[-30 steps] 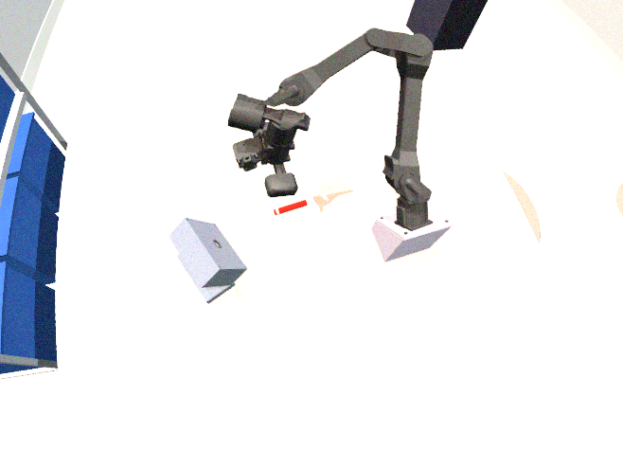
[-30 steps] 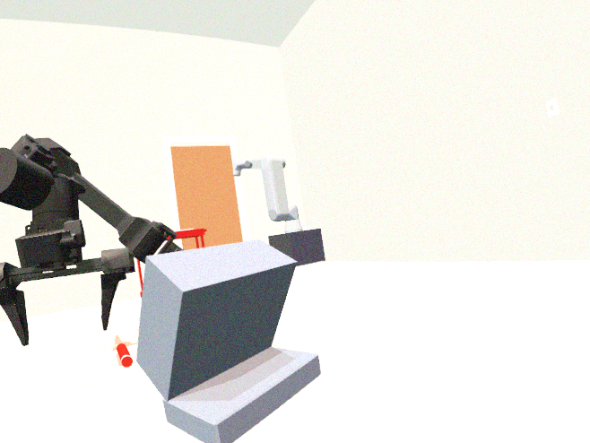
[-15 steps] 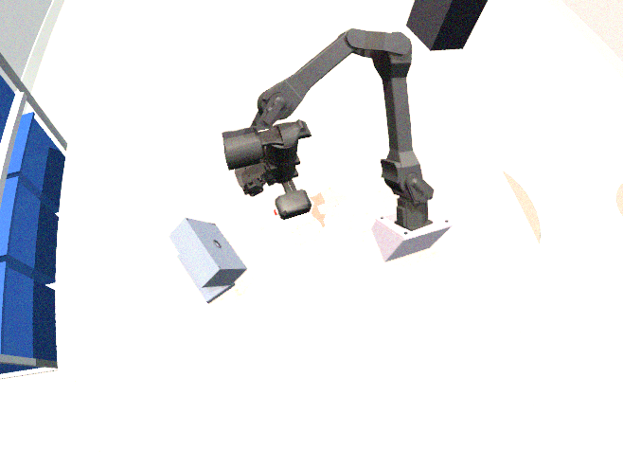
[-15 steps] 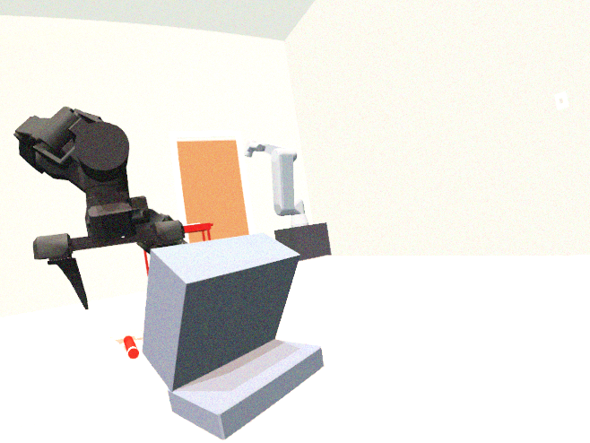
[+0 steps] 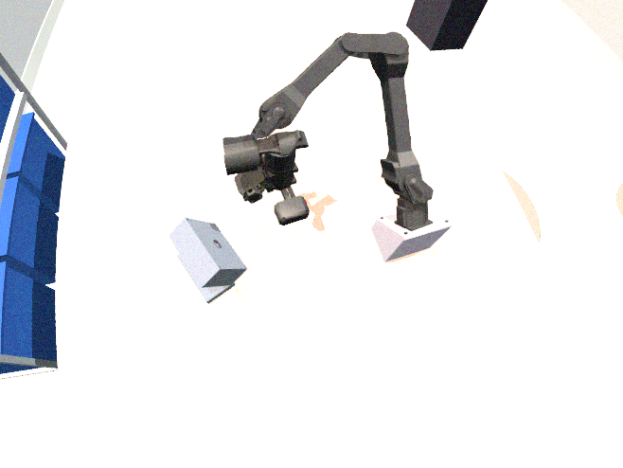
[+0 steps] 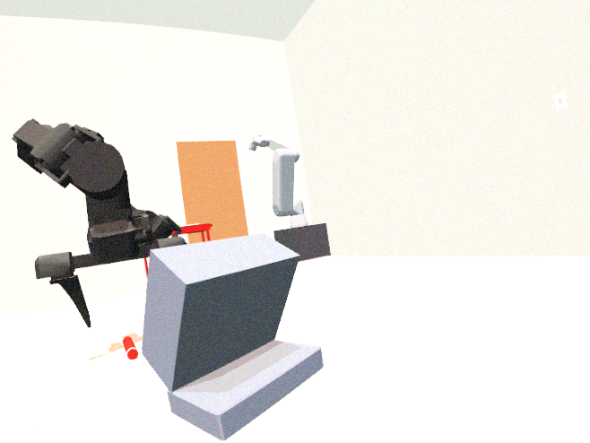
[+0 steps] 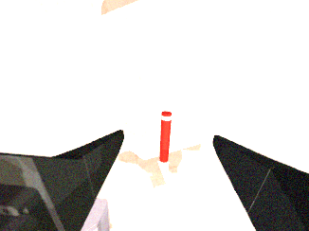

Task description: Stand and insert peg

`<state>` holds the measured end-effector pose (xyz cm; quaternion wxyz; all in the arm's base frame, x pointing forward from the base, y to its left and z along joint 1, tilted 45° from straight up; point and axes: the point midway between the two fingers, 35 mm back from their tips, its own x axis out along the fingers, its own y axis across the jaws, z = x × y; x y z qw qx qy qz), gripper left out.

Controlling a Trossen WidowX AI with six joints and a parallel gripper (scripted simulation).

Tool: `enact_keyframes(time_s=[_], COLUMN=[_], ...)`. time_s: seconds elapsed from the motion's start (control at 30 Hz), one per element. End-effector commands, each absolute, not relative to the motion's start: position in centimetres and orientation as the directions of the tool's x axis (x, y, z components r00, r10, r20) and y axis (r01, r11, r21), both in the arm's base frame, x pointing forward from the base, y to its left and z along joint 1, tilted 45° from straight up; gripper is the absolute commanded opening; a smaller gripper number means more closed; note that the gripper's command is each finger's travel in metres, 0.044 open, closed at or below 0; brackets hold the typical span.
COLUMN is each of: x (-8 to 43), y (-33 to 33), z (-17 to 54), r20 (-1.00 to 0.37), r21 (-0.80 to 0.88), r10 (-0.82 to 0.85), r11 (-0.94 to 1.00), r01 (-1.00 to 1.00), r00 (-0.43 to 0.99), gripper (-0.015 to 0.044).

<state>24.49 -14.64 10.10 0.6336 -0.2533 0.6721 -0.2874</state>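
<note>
The red peg (image 6: pixel 130 348) (image 7: pixel 165 142) lies on its side on the table. Its white band is near the end at the top of the wrist view. In the top view the arm hides nearly all of it. My gripper (image 7: pixel 169 135) is open and empty, above the table, with the peg between and beyond its fingertips in the wrist view. In the exterior view one finger shows, its tip above table height; the other is hidden behind the panel. The grey-blue sloped panel (image 5: pixel 201 242) (image 6: pixel 229 324) has one dark round hole (image 5: pixel 217 243) in its face.
The panel stands close to the peg, on the left of the arm in the top view. The arm's wedge-shaped base (image 5: pixel 392 239) is to the right. Blue bins (image 5: pixel 17 216) are at the far left. A dark block (image 5: pixel 445 22) is at the top right.
</note>
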Motion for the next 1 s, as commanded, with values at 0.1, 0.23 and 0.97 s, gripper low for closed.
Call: enact_keyframes(time_s=[0.1, 0.23, 0.97], x=[24.3, 24.3, 23.8], y=[-15.4, -15.9, -18.2], z=[9.2, 8.8, 6.7], r20=[-0.704, -0.703, -0.701], r21=[-0.709, -0.710, -0.712], r10=[-0.706, -0.707, -0.710], r11=[0.705, 0.704, 0.702], r01=[0.015, 0.015, 0.020], r00=[-0.074, -0.074, -0.072], gripper=[0.0440, 0.0440, 0.0414])
